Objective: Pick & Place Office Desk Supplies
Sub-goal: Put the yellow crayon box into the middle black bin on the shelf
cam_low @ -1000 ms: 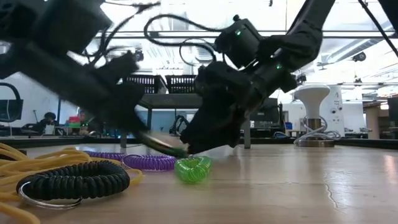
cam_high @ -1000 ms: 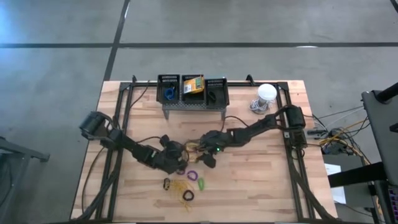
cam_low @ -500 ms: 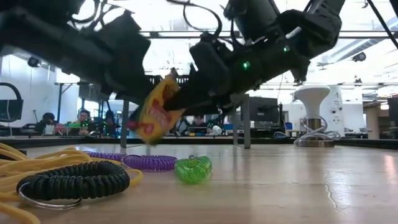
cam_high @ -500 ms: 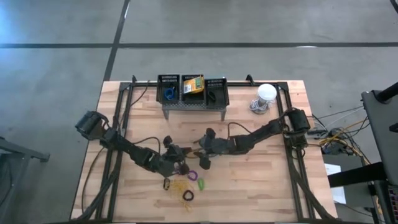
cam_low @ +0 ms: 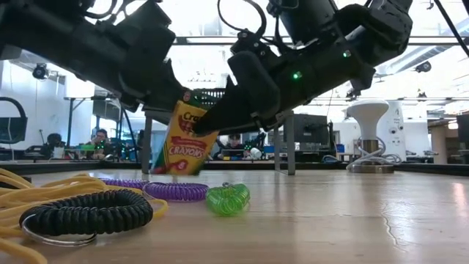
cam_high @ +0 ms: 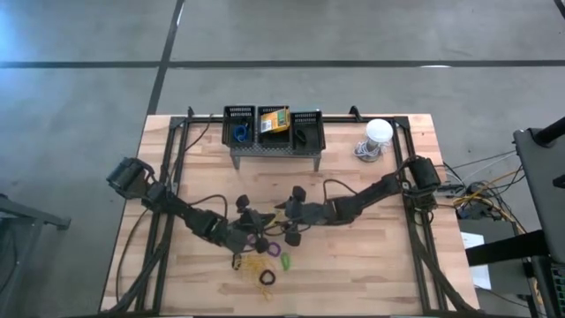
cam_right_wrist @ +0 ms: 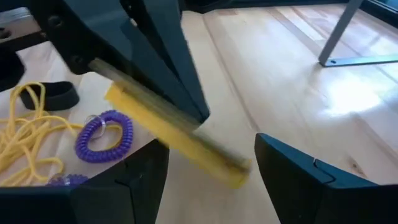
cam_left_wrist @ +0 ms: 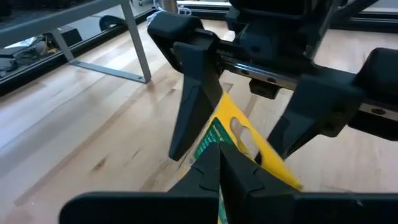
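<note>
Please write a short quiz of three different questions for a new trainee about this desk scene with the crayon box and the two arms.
1. True or false: the left end effector is shut on the crayon box.
2. The right end effector is: A) shut on a loop, B) open with its fingers on either side of the crayon box, C) inside a basket.
3. Fill in: the loop on the table between the purple loop and the bare wood on the right side is ____ in the low view.

Key: 1 true. 2 B. 3 green: the green loop.
</note>
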You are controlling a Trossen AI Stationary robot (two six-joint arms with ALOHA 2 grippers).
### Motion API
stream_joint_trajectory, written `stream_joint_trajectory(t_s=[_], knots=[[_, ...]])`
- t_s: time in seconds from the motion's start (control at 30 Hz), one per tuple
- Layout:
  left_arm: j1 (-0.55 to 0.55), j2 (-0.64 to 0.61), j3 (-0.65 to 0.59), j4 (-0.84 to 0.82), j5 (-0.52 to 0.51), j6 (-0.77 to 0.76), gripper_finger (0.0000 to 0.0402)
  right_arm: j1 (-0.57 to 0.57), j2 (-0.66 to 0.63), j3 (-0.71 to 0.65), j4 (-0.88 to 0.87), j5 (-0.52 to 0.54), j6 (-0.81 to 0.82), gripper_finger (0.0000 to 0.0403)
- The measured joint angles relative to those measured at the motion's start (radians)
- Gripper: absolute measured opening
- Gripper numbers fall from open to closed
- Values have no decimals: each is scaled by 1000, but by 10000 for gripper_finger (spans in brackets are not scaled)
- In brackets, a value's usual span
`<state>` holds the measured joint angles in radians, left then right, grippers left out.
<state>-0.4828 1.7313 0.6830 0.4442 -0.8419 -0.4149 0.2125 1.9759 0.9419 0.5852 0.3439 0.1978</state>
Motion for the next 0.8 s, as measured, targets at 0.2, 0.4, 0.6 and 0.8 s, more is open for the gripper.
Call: stream_joint_trajectory(t_s=[0.2,0.4,0.6,0.8], knots=[[0,-1,0,-19,38,-1,5,1,3,-1,-11,-8,-6,233],[-1,-1,-1,-32,46,-3,6,-1,4,-2,-35,-35,-67,223],[-1,-1,-1,-32,46,-3,6,-1,4,-2,-36,-101,-109,179],[-3,-78,13,-156,42,-3,6,1,3,-2,-50,-112,-137,88]])
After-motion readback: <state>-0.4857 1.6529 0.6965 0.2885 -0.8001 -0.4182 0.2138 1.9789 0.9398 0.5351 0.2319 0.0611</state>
